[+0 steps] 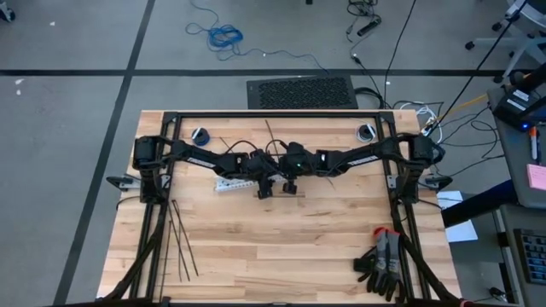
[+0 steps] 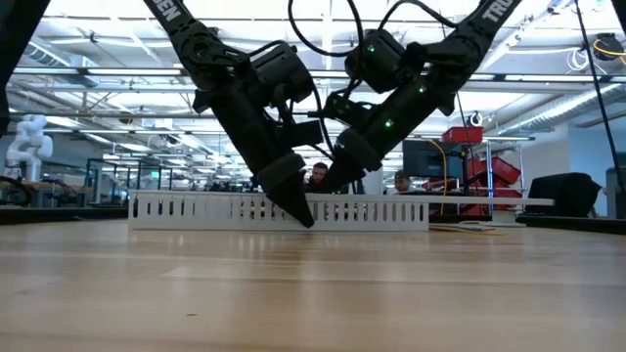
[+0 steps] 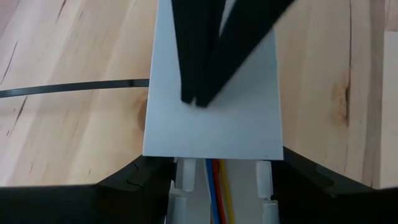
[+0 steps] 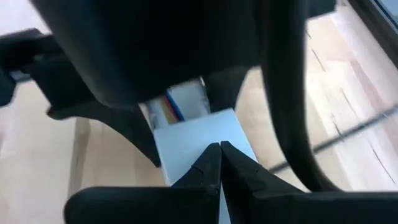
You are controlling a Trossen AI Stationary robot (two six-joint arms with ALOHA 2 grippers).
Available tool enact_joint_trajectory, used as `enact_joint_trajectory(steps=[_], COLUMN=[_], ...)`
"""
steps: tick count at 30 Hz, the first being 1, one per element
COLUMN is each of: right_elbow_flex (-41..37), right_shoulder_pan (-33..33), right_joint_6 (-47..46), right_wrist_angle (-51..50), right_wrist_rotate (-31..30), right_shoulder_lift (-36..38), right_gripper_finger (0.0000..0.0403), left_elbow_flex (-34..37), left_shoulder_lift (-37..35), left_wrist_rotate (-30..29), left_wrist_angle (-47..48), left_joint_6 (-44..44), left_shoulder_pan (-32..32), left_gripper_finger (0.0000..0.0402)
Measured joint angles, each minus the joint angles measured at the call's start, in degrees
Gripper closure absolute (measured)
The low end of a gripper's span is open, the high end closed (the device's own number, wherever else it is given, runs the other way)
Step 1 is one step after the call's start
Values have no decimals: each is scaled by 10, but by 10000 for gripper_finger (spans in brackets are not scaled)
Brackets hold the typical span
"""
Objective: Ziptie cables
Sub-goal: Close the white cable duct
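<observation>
Both arms are meeting at the middle of the high view, over the long white slotted duct (image 1: pixel 232 182) lying on the wooden table (image 1: pixel 281 247). The left gripper (image 3: pixel 217 186) is straddling the duct partway along — its fingers (image 3: pixel 134 180) are standing part-spread on either side of the white lid, against its walls. The right gripper (image 4: pixel 219 163) is pressing its tips down on that same flat lid, fingers squeezed together with nothing between them.

The cables (image 3: pixel 217 190) are showing at the lower centre of the left wrist view as thin blue, red and yellow wires running side by side inside the duct's channel, partly covered by the lid.

The zipties (image 1: pixel 179 239) are lying at the lower left of the high view — several thin black straight strips fanned loosely on the wood, well apart from both grippers. One more black strip (image 3: pixel 74 87) is lying on the table beside the duct.
</observation>
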State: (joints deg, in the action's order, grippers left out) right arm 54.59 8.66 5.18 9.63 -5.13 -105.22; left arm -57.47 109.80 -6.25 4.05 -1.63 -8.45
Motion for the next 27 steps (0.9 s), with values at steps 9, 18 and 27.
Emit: enact_joint_trajectory(steps=[9, 18, 27], right_elbow_flex=[0, 1, 1], right_shoulder_pan=[-1, 1, 2], right_joint_6=[2, -4, -4], right_wrist_angle=[-5, -18, -25], right_wrist_rotate=[21, 25, 28], right_shoulder_lift=[6, 7, 7], right_gripper_finger=[403, 403, 403], left_elbow_flex=[0, 0, 2], left_shoulder_lift=[0, -28, -62], left_wrist_rotate=[-1, 2, -26], left_wrist_angle=[-5, -1, 68], left_joint_6=[-4, -7, -33], left_shoulder_pan=[0, 0, -2], left_gripper_finger=[182, 156, 155])
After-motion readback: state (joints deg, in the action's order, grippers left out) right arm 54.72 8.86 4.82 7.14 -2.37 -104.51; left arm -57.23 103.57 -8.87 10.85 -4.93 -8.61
